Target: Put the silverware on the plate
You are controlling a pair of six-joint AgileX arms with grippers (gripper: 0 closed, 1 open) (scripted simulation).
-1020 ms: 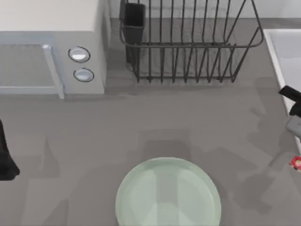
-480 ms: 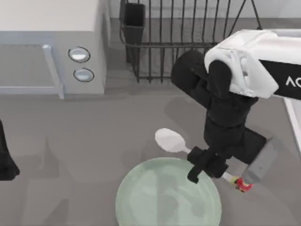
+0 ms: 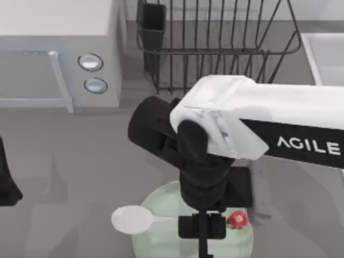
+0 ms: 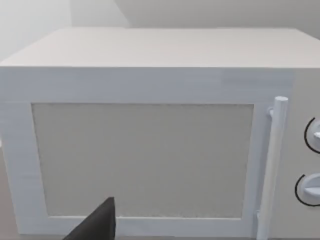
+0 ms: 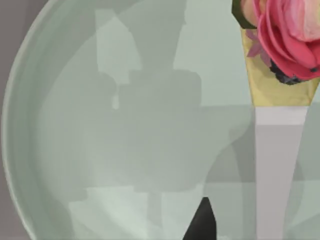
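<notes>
Our right pincer (image 3: 201,232) hangs over the round, glossy, pale mint-green plate (image 3: 161,207), clamped on the thin-handled white spoon (image 3: 131,219), whose oval bowl juts past the plate's left rim. Our left arm sits parked at the tabletop's left edge.

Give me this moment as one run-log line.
right gripper: over plate, shut on spoon handle | spoon bowl past plate's left rim | left arm: parked, table's left edge

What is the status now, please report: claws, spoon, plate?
Right claw over plate, shut on spoon. Spoon bowl past plate's left rim, pink knob over plate. Left arm parked at table's left edge. Nothing in the way.
</notes>
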